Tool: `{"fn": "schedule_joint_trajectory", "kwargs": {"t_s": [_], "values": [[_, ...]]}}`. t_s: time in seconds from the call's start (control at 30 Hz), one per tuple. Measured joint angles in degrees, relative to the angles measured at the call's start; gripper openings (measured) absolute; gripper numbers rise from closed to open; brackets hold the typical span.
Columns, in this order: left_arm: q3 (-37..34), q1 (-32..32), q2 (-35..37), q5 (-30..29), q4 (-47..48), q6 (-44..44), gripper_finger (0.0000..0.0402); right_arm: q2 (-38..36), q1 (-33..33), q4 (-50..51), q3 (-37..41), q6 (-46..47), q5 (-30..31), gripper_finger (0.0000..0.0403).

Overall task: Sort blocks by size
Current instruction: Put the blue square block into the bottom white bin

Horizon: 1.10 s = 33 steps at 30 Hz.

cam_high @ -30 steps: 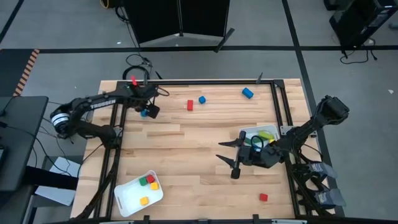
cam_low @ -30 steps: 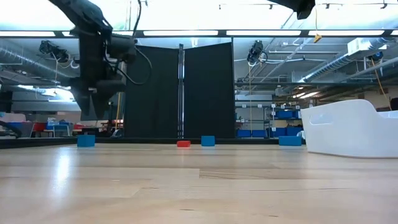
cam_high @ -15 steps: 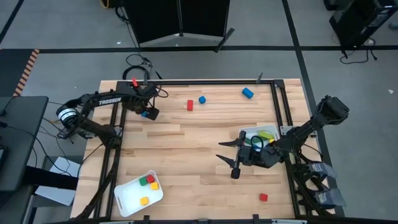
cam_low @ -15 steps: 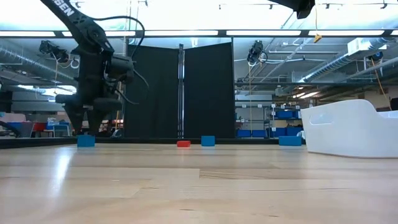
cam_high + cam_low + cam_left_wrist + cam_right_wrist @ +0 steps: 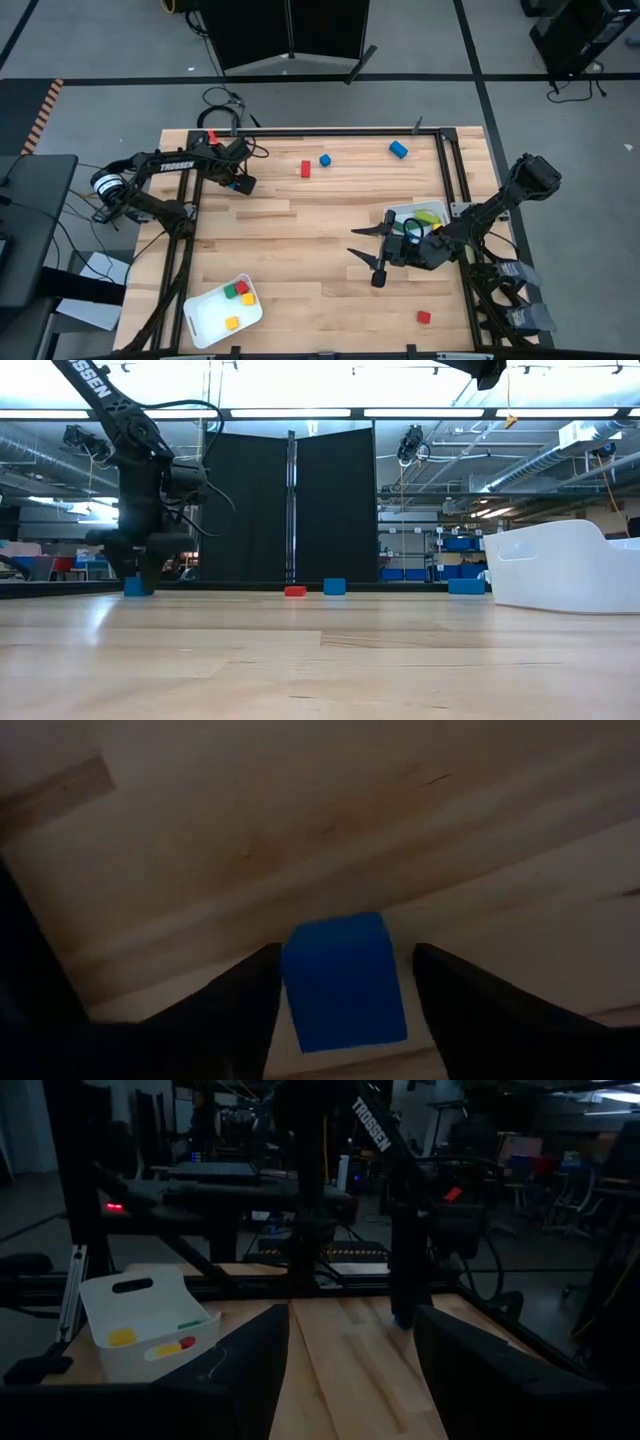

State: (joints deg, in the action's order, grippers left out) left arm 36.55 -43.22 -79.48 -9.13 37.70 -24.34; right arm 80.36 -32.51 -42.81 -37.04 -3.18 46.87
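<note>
Fingers of the left gripper [image 5: 340, 982] stand apart on either side of a blue cube [image 5: 343, 980]: one finger touches or nearly touches one face, a narrow strip of table shows at the other. Not clamped yet, by my reading. The cube sits on the wood, squarely between the tips, slightly nearer one finger.

In the high view the left gripper [image 5: 236, 180] is at the far left of the table [image 5: 300, 240], reaching straight down; the cube is mostly hidden under it. In the low view the fingers reach down to the table top at the cube [image 5: 134, 586].

No long axis to align to; faces look roughly parallel to the finger pads. Judgement: closing is all that remains before a lift.

Right gripper [image 5: 375, 255] hangs near the middle of the table, fingers spread, nothing between them, well apart from the cube. Left arm clearly nearer.

Other blocks: red block [image 5: 306, 169], small blue block [image 5: 325, 160], blue cylinder [image 5: 398, 149].
</note>
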Motion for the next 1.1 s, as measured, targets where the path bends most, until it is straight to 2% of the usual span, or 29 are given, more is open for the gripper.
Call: {"fn": "schedule_joint_trajectory", "kwargs": {"t_s": [0.23, 0.47, 0.63, 0.77, 0.87, 1.0, 1.1], "values": [[-0.15, 0.51, 0.07, 0.75, -3.36, 1.73, 0.0135, 0.02, 0.0, 0.0, 0.0, 0.02, 0.0, 0.0225], [-0.11, 2.46, 0.29, 1.92, -4.91, 4.44, 0.0136, 0.04, 0.0, 0.0, 0.0, 0.02, 0.0, 0.0219], [1.38, 8.28, 4.48, 4.94, -5.07, 6.82, 0.0136, 0.04, 0.0, 0.0, 0.02, 0.02, -0.01, 0.0219], [3.23, 16.68, 11.36, 9.67, -4.98, 9.28, 0.0136, 0.04, -0.3, 0.0, 0.02, 0.04, -0.02, 0.0217], [4.34, 25.57, 17.39, 13.26, -4.57, 8.88, 0.0136, 0.04, -0.82, 0.01, 0.02, 0.36, -0.03, 0.0217], [5.43, 40.53, 23.9, 15.5, -2.1, 5.46, 0.0136, 0.04, -1.22, 0.04, 0.02, 1.06, -0.04, 0.0217], [5.45, 53.24, 26.22, 15.63, -1.64, 0.38, 0.0136, 0.04, -1.22, 0.75, 0.02, 2.06, -0.3, 0.0215]]}}
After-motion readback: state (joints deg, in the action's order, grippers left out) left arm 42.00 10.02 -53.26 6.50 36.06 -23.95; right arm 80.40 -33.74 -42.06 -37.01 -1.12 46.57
